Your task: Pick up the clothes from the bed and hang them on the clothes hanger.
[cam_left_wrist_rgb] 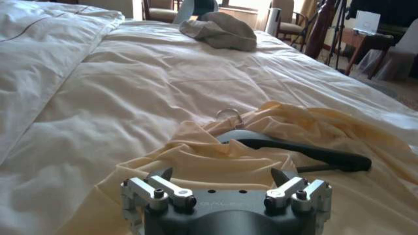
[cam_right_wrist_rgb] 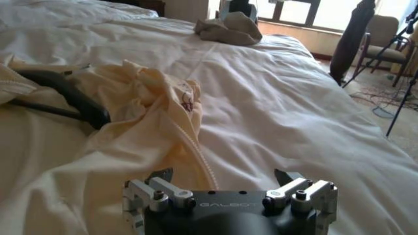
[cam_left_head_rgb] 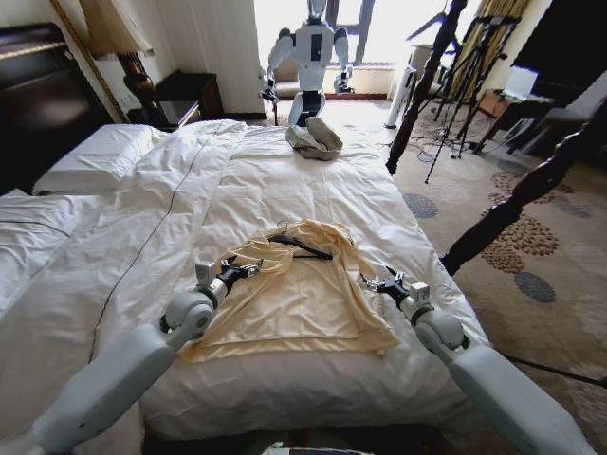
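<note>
Top: the cream-yellow long-sleeved top [cam_left_head_rgb: 294, 294] lies spread and rumpled on the near part of the bed [cam_left_head_rgb: 285, 171], its upper part bunched over the hanger.
Hanger: the black clothes hanger [cam_left_head_rgb: 302, 245] lies on the top near the collar, partly tucked under folds of fabric; its small hook [cam_left_wrist_rgb: 229, 113] pokes up beyond the cloth.
Left gripper: the left gripper [cam_left_head_rgb: 248, 268] hovers low at the top's left edge, jaws spread and holding nothing; from the wrist, its fingertips [cam_left_wrist_rgb: 166, 174] sit just above the yellow fabric.
Right gripper: the right gripper [cam_left_head_rgb: 372, 281] hangs at the top's right edge, jaws also spread and empty.
Far end: a grey-beige cloth heap [cam_left_head_rgb: 315, 138] sits well apart from the top, near the bed's far edge.
</note>
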Available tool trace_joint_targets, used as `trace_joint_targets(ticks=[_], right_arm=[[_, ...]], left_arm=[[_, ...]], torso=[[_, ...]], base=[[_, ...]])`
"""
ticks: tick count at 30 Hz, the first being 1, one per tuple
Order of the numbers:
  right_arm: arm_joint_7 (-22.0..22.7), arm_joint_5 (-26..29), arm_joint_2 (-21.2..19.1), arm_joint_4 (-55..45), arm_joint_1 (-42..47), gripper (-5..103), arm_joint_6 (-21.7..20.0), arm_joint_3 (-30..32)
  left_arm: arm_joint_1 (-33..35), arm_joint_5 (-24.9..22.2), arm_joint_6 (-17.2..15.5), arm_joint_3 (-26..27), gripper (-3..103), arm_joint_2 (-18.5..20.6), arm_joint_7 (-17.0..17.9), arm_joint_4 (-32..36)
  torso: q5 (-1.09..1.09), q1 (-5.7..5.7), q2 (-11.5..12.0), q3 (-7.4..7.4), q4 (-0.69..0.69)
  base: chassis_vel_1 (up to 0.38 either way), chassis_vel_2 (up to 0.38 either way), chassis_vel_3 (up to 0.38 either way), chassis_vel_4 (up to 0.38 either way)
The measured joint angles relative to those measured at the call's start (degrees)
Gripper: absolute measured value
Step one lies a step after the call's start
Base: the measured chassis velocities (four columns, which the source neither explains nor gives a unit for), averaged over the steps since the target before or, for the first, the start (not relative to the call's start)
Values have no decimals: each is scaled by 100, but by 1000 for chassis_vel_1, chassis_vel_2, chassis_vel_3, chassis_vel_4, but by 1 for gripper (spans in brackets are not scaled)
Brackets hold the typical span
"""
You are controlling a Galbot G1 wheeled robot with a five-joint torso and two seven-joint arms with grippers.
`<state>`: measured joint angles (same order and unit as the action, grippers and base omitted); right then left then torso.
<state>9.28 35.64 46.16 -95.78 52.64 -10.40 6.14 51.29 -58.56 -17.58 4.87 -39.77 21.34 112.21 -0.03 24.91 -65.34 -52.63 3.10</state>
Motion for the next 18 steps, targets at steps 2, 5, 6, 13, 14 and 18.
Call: trace_joint_targets(ticks=[2,5,6,13,14,18], right_arm=[[70,-21,48,58,-57,100,-8,-27],[122,-125,173,214,-190,100,-3,-120],[123,-172,231,284,-241,100,28,-154],[-41,-588,501,719,-649,82,301,-433],[-51,-607,532,761,-708,82,301,-475],[-83,-641,604,879,-852,71,254,-578]], left_arm=[[8,-2,6,0,100,3,0,0],[26,-9,12,2,100,-4,0,0],[30,-15,13,2,100,-8,1,4],[18,-36,13,-20,100,-19,8,19],[14,-39,13,-20,100,-19,9,19],[13,-44,13,-20,100,-12,12,20]], torso=[[0,0,0,0,1],[-1,0,0,0,2],[-1,0,0,0,2],[-1,0,0,0,1],[0,0,0,0,1],[0,1,0,0,1]], base=[[0,0,0,0],[0,0,0,0],[0,0,0,0],[0,0,0,0],[0,0,0,0],[0,0,0,0]])
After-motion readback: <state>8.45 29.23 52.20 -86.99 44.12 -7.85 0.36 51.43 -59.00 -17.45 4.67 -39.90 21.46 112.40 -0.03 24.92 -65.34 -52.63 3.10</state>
